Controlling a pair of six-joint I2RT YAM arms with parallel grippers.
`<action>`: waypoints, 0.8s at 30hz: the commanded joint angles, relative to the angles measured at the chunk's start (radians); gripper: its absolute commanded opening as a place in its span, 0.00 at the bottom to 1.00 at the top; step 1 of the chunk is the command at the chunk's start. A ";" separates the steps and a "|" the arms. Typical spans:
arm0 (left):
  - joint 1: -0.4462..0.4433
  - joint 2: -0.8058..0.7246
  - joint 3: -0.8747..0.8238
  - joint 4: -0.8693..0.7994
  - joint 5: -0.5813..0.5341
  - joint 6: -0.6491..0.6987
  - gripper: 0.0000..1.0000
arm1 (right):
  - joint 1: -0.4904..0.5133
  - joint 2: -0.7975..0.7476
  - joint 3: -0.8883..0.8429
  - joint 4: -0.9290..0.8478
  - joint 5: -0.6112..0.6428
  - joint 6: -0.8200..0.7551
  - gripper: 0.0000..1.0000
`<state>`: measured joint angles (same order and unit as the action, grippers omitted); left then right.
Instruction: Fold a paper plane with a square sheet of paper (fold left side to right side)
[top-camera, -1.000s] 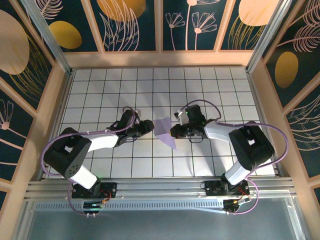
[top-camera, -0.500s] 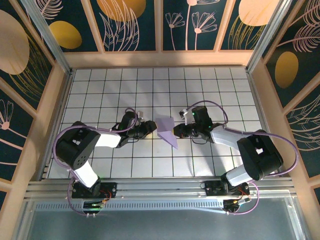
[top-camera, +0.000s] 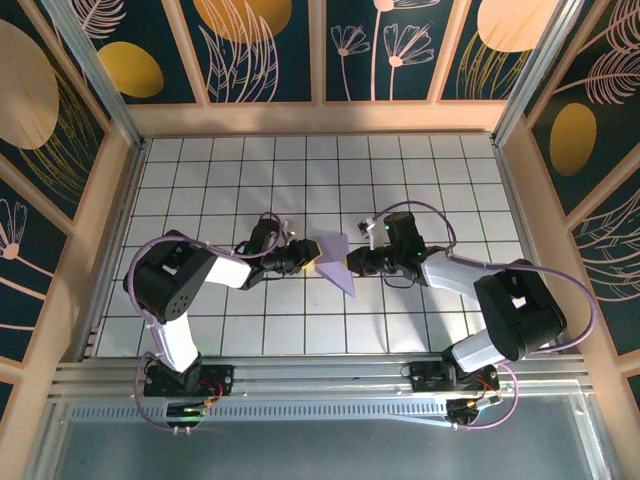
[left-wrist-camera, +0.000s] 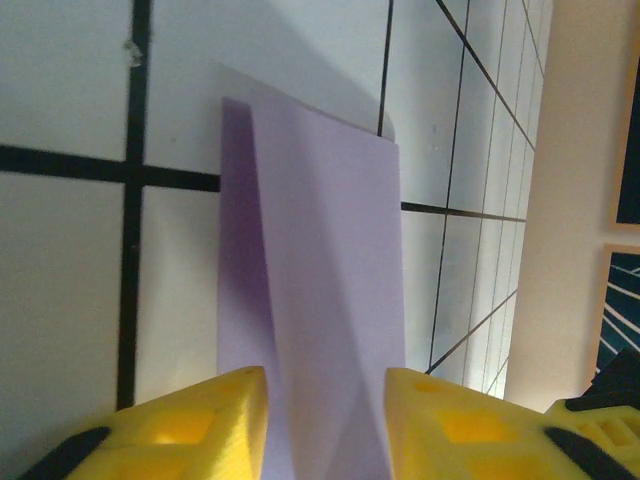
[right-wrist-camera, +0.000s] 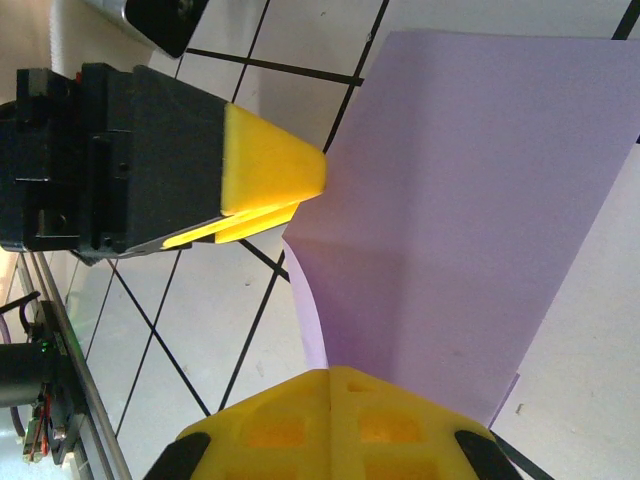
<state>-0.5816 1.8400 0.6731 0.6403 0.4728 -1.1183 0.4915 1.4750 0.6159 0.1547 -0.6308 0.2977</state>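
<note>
A white-tiled counter (top-camera: 200, 170) crossed by black grid lines fills the middle of the scene. A pale wooden frame (top-camera: 320, 117) borders it on the far, left and right sides. Above the frame stand dark blue wall panels (top-camera: 345, 50) painted with golden ovals and thin, pale flower outlines. Slanted aluminium posts (top-camera: 95, 70) rise at the two far corners. Along the near edge runs a ribbed aluminium rail (top-camera: 320, 375), with a grey metal sheet (top-camera: 320, 445) nearer still

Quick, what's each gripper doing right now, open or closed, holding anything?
Left gripper: open, jaws apart on either side of the lavender paper.
Right gripper: shut on the lavender paper's edge.
</note>
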 joint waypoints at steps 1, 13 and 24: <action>-0.007 0.021 0.030 0.026 0.019 0.006 0.26 | -0.004 -0.012 -0.015 0.029 -0.020 0.004 0.00; -0.016 -0.059 0.017 -0.052 -0.066 0.014 0.01 | -0.009 -0.044 0.070 -0.152 0.139 -0.018 0.32; -0.060 -0.121 0.017 -0.094 -0.158 -0.086 0.00 | 0.212 -0.174 0.270 -0.617 0.682 0.081 0.43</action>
<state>-0.6384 1.7401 0.6846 0.5728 0.3515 -1.1538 0.6144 1.3148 0.8600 -0.2867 -0.1452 0.3225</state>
